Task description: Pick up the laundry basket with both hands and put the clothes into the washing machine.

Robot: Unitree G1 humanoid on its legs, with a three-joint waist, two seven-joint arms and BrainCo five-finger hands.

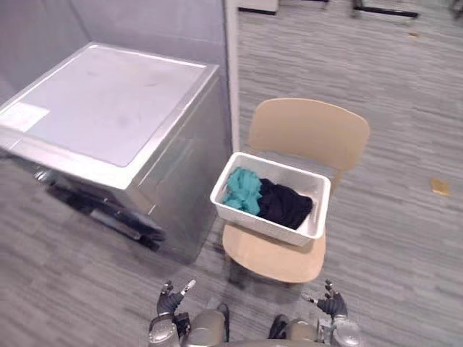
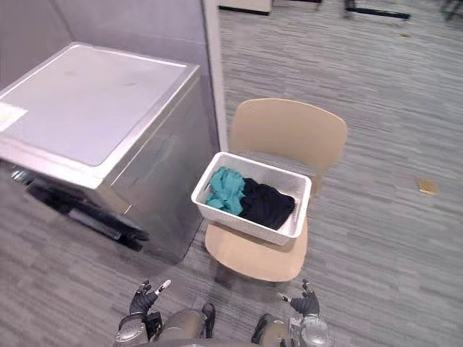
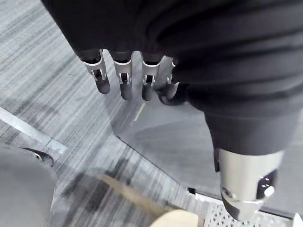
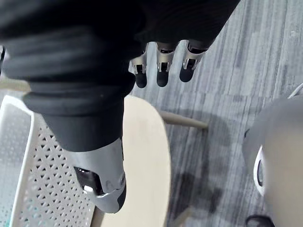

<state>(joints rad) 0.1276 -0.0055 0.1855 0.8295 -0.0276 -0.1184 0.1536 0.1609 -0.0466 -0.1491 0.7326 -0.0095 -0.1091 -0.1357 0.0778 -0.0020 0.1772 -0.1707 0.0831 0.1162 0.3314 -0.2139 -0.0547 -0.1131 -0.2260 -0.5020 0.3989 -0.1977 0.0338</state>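
Both open and empty, our left hand and right hand hang short of the basket, which lies crosswise ahead between them, nearer the right.

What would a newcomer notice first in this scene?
The white laundry basket sits on a tan chair straight ahead, holding a teal garment and a black garment. A large silver washing machine stands beside the chair on the robot's left. The left hand and right hand hang low, open and empty.

Matt white perforated plastic basket; smooth wooden chair; brushed-metal washer.
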